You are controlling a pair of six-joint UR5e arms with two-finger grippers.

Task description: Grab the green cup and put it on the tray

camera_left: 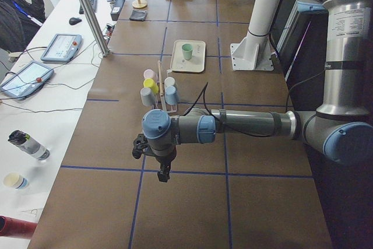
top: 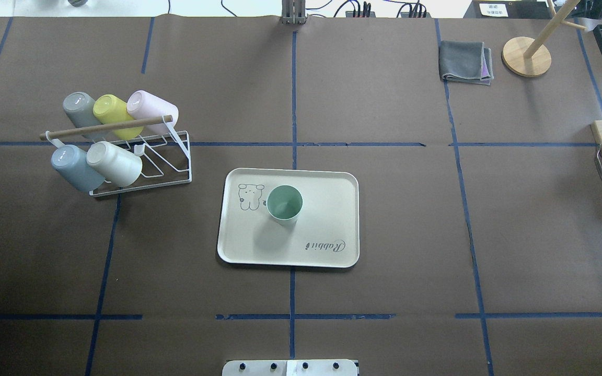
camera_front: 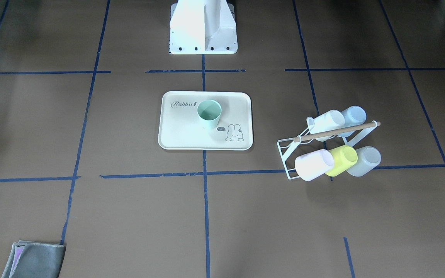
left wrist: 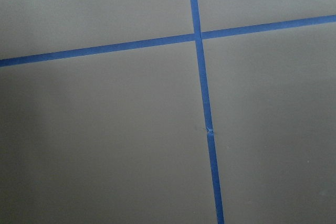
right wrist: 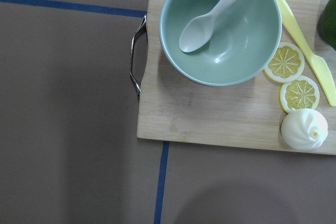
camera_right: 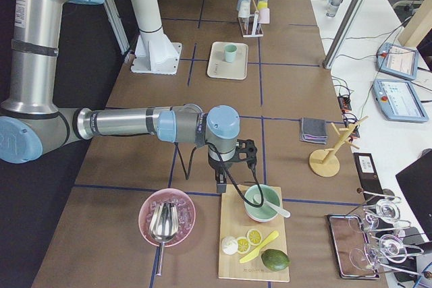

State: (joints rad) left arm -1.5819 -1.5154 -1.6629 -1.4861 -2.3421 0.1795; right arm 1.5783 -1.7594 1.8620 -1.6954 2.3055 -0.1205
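Note:
The green cup (camera_front: 209, 113) stands upright on the cream tray (camera_front: 180, 131) at the table's middle, and both show in the overhead view too (cup (top: 284, 203), tray (top: 327, 219)). Neither gripper is near them. My left gripper (camera_left: 164, 174) hangs over bare brown paper at the table's left end. My right gripper (camera_right: 221, 187) hangs at the right end, by the edge of a wooden board. Both show only in the side views, so I cannot tell whether they are open or shut. The wrist views show no fingers.
A white wire rack (top: 102, 128) with several cups, among them a yellow-green one (top: 110, 108), stands left of the tray. A grey cloth (top: 465, 61) and a wooden stand (top: 527, 56) are far right. The wooden board (right wrist: 220, 124) holds a green bowl (right wrist: 236, 51).

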